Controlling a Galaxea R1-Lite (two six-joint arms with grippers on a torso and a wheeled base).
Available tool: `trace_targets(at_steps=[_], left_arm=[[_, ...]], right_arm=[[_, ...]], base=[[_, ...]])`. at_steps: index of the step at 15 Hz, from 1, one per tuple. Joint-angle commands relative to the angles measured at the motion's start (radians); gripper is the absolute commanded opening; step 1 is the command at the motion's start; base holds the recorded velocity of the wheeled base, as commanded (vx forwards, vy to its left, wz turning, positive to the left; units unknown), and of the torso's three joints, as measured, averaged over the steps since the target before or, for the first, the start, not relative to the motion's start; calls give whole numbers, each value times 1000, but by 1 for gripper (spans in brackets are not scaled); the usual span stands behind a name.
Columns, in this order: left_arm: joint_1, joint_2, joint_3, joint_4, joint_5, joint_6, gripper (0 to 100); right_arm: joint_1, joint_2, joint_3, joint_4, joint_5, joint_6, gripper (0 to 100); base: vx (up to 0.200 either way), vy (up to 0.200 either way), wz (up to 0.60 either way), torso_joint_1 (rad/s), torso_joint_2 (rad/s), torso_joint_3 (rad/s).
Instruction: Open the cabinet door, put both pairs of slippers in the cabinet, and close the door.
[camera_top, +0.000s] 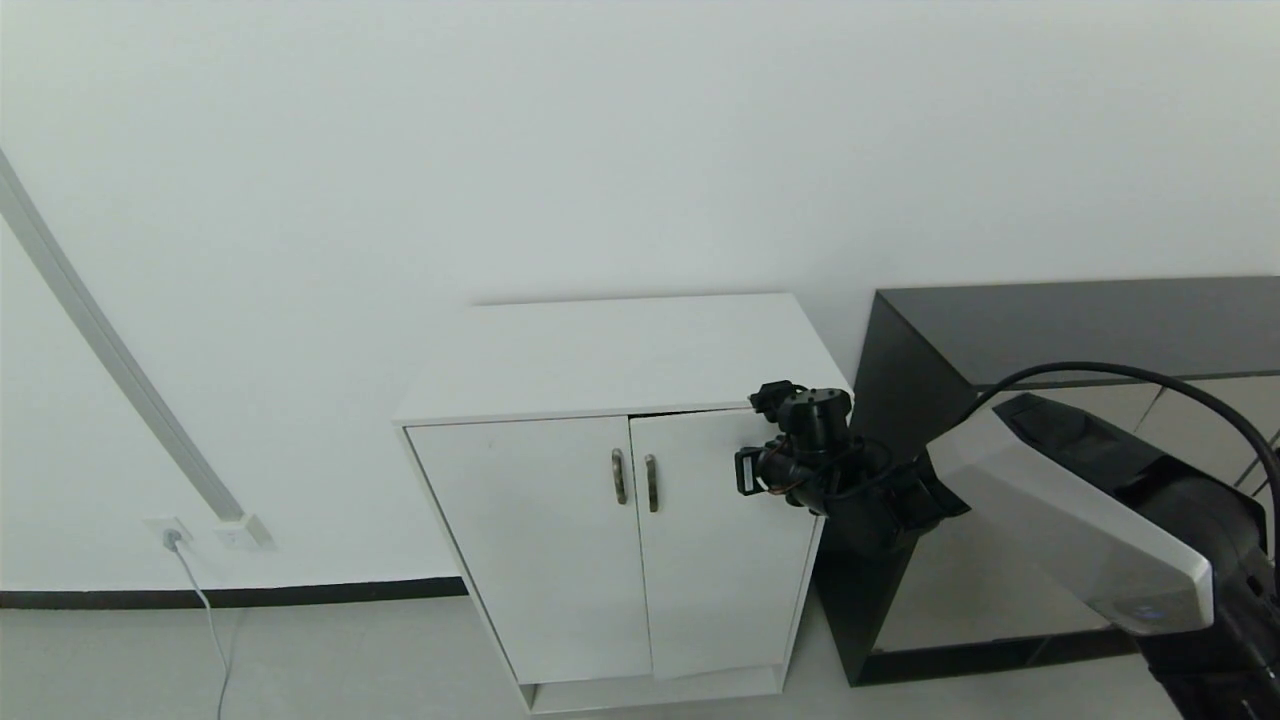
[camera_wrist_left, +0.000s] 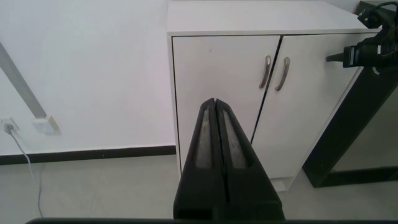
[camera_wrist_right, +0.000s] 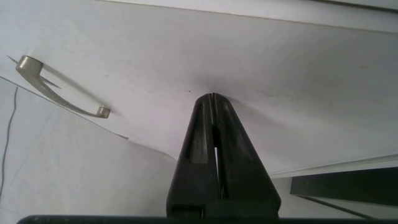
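Note:
The white cabinet stands against the wall with two doors and a pair of metal handles at the middle seam. A thin dark gap runs along the top of the right door. My right gripper is shut, with its tip against the upper part of that door's face, to the right of the handles. In the right wrist view the shut right gripper touches the white panel, with one handle off to the side. My left gripper is shut on nothing and hangs in front of the cabinet, some way back from it.
A glossy black cabinet stands right beside the white one. On the wall to the left are a slanted cable duct and an outlet with a cord hanging to the floor. Open grey floor lies in front.

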Motion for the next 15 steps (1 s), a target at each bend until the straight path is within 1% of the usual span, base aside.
trace_targets(at_steps=[1, 15], left_arm=[[-1, 1, 0, 0, 1, -1, 0], [1, 1, 0, 0, 1, -1, 0]], right_arm=[[-2, 7, -10, 3, 0, 0, 0], [-14, 7, -39, 19, 0, -1, 0]], base=[[0, 0, 0, 0, 0, 0], [0, 0, 0, 0, 0, 0]])
